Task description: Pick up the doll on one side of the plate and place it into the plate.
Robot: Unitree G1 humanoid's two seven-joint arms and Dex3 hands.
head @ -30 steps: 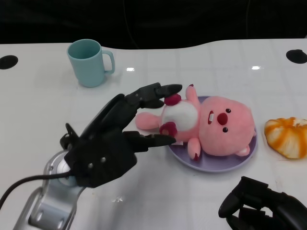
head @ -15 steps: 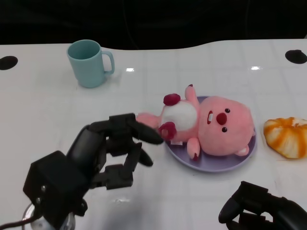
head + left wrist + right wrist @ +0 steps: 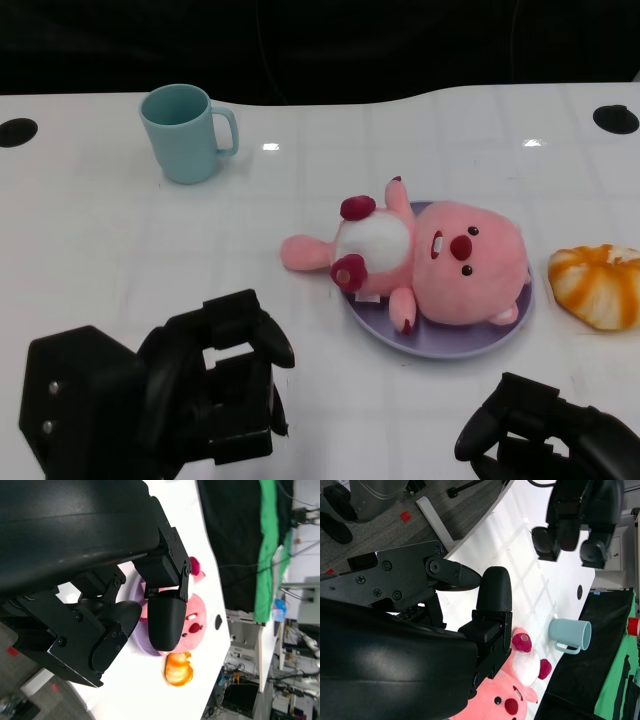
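White tabletop below me: doll lies across the plate, legs trailing off toward the cup. My left robot hand sits curled, empty, well short of the plate; right robot hand curled too, nearer.

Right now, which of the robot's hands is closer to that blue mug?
The left hand: it sits nearer the robot than the mug, on the same side. The right hand is far across, past the plate.
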